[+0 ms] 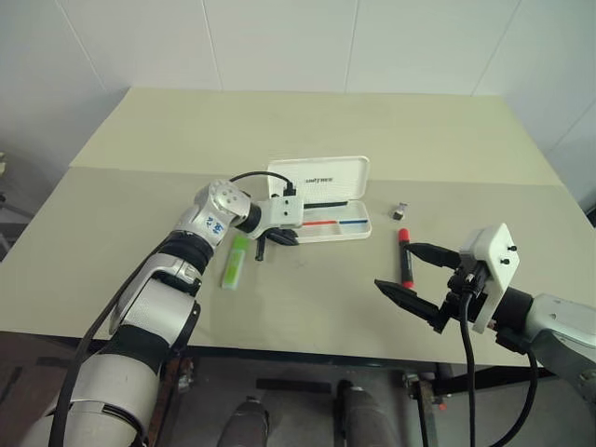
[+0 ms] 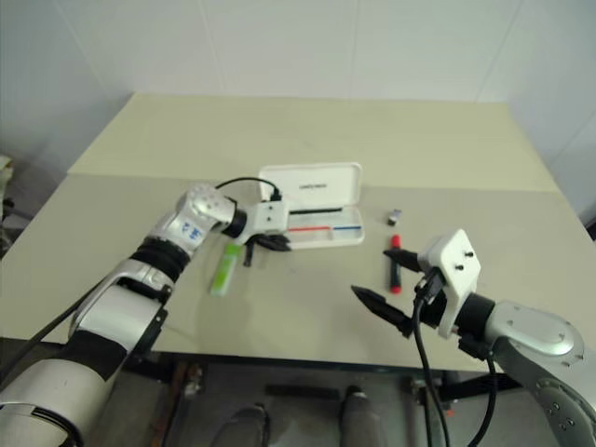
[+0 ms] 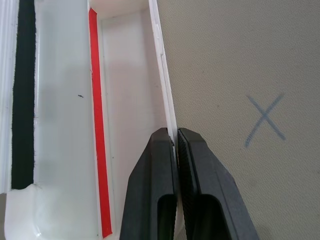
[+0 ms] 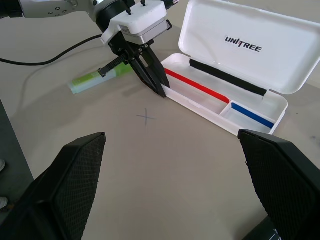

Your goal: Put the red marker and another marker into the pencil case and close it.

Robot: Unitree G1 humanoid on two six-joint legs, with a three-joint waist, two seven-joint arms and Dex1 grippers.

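Right pincer (image 1: 407, 271) gapes empty by red marker (image 1: 405, 257); left pincer (image 4: 159, 87) pinches pencil case (image 4: 240, 60) wall.

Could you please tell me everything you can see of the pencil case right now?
The pencil case is a white, hard-looking plastic box with rounded corners, lying open on the table. Its lid stands raised behind the tray, with black UNITREE lettering on its inner face. The tray has three compartments, a long one at the back with a black strip, and in front a longer one with a red stripe and a shorter one with a blue stripe; all look empty. The left gripper is shut on the tray's front wall at the red-striped end.
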